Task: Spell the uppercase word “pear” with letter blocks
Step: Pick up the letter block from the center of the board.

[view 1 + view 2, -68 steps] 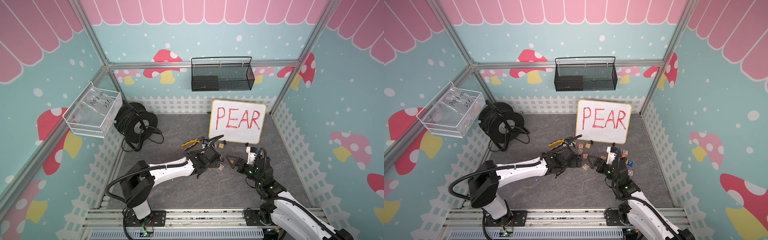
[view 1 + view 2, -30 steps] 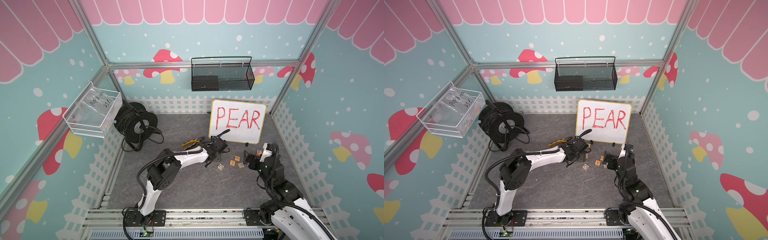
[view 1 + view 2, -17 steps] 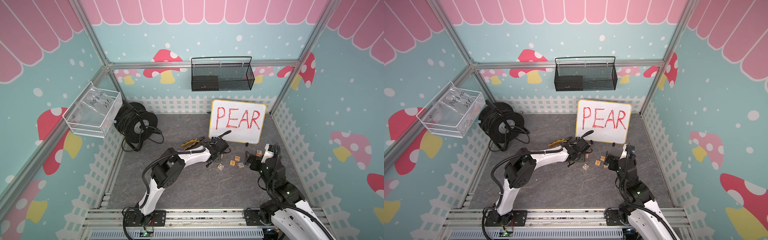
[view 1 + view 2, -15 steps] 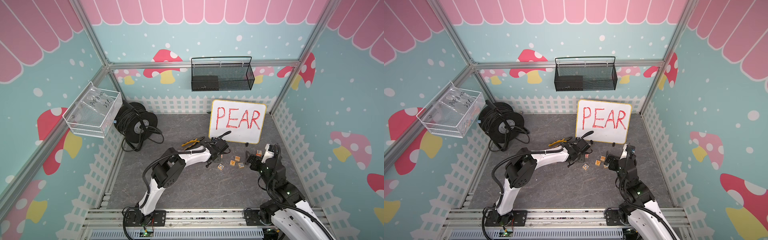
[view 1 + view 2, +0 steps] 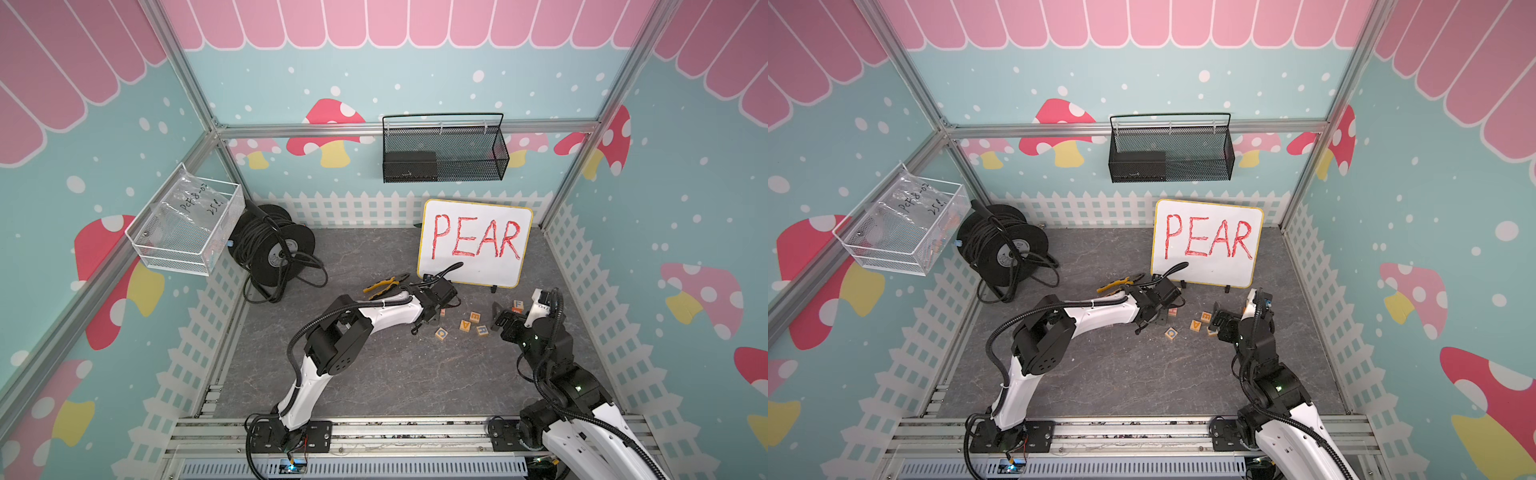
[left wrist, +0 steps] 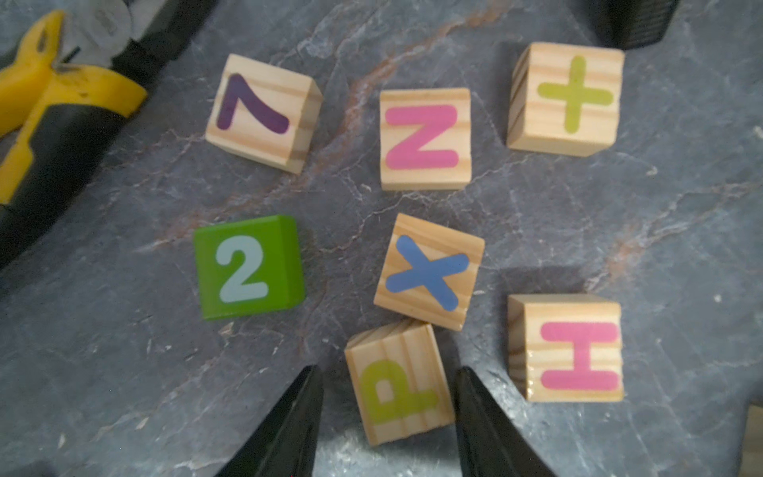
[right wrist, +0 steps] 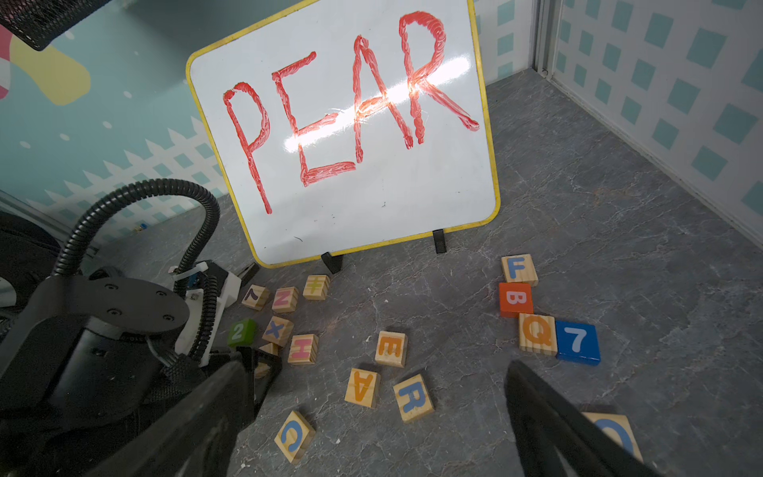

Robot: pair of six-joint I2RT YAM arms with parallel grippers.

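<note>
The P block (image 6: 399,382), wood with a yellow-green letter, lies turned a little between the fingers of my left gripper (image 6: 388,371). One finger (image 6: 468,396) is against its side, and a narrow gap shows at the other (image 6: 303,400). In a top view this gripper (image 5: 432,318) is low over the floor before the whiteboard. The orange E (image 7: 391,349), orange A (image 7: 362,387) and blue R (image 7: 413,397) lie loosely together just beyond my right gripper (image 7: 377,365). It hovers wide open and holds nothing, seen again in a top view (image 5: 496,318).
Round the P lie a blue X (image 6: 429,270), pink H (image 6: 565,349), pink Z (image 6: 425,138), a plus block (image 6: 565,99), a purple 7 (image 6: 262,111) and a green 2 (image 6: 247,266). Yellow pliers (image 5: 384,285), a C block (image 7: 294,435), the whiteboard (image 5: 473,245) and a cable reel (image 5: 270,249) stand around.
The left arm has reached back to the block cluster, and its jaws have narrowed round the P. The right arm has drawn back to the right with its jaws still wide.
</note>
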